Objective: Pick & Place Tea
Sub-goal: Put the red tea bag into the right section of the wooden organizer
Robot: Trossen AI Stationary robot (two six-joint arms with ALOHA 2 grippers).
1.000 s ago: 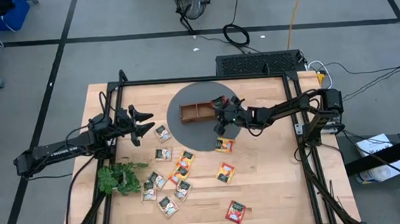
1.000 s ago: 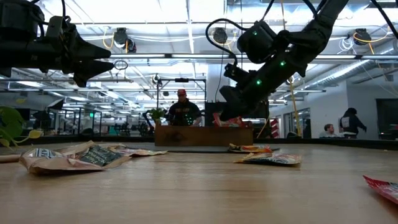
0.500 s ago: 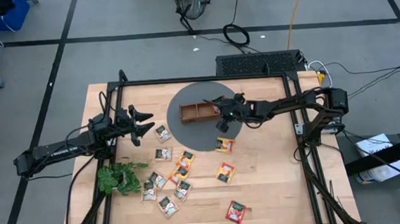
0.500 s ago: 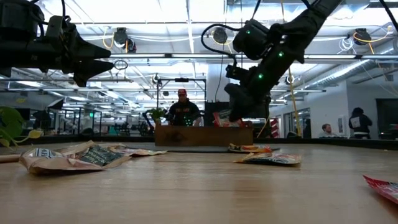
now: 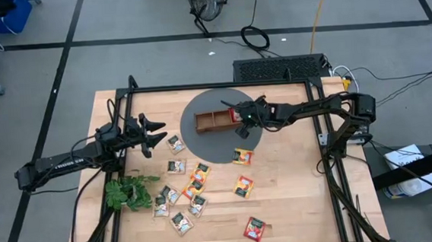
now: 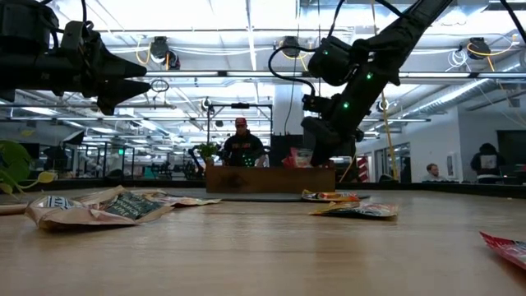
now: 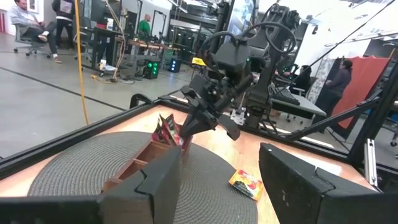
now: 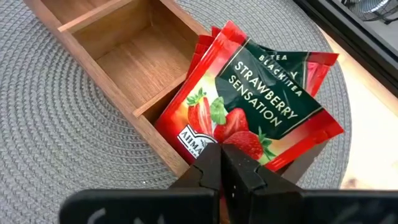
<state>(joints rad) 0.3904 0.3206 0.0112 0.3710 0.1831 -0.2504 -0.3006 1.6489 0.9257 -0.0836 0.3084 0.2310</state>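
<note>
My right gripper (image 5: 240,120) (image 6: 316,158) is at the right end of the brown wooden tray (image 5: 210,121) (image 6: 246,179), shut on a red strawberry tea sachet (image 8: 261,106). Other red sachets (image 8: 205,56) stand tilted in that end compartment. The tray rests on a round grey mat (image 5: 202,141). Several red, orange-yellow and pale sachets (image 5: 176,167) (image 5: 243,186) lie flat on the table. My left gripper (image 5: 158,134) (image 7: 217,180) is open, hovering left of the tray above the table. My right gripper pinches the red sachet between its two shut fingers at one edge (image 8: 233,144). The fingers slant down from the table's right side. The sachet sits tilted over the tray's end compartment, against the other red sachets; I cannot tell whether it rests on the tray.
A green plant sprig (image 5: 129,192) lies near the table's left near corner. One red sachet (image 5: 254,229) lies close to the near edge. The tray's middle and left compartments (image 8: 130,56) look bare. A black frame (image 5: 221,86) rims the table.
My right gripper has carried the red sachet slightly to the right, still over the tray's right end compartment, turning its wrist as it went. It has stayed shut.
</note>
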